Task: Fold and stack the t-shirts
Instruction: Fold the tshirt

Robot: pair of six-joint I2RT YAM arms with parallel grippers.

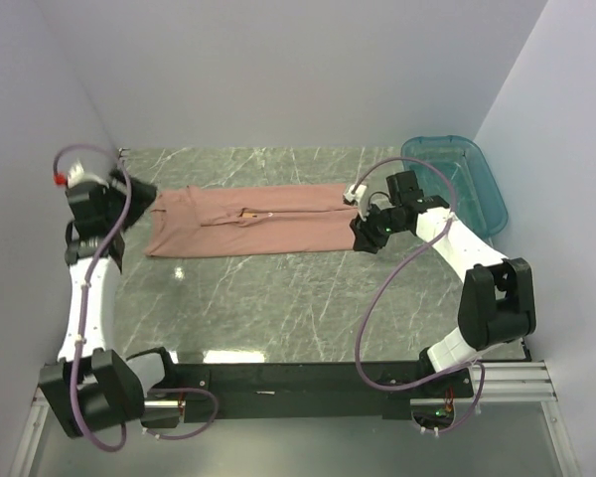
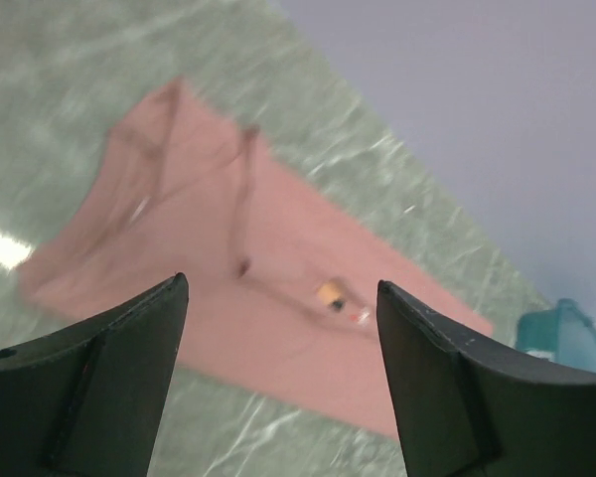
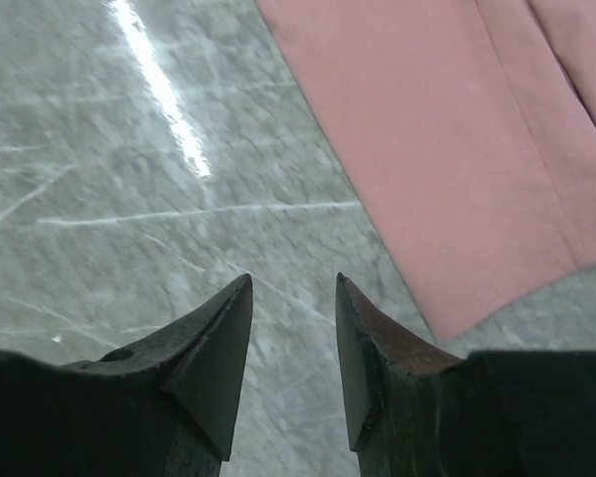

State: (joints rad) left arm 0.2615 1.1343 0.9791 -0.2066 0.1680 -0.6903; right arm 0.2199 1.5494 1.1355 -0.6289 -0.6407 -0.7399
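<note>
A green marbled table [image 1: 278,298] carries a pink t-shirt [image 1: 248,221] folded flat, and a teal tub [image 1: 457,179] at its far right.

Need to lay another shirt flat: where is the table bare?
Widest bare table: between the t-shirt and the base rail. A narrower strip runs behind it to the back wall. Crowded: its ends, at the left gripper and right gripper, and by the teal tub.
</note>
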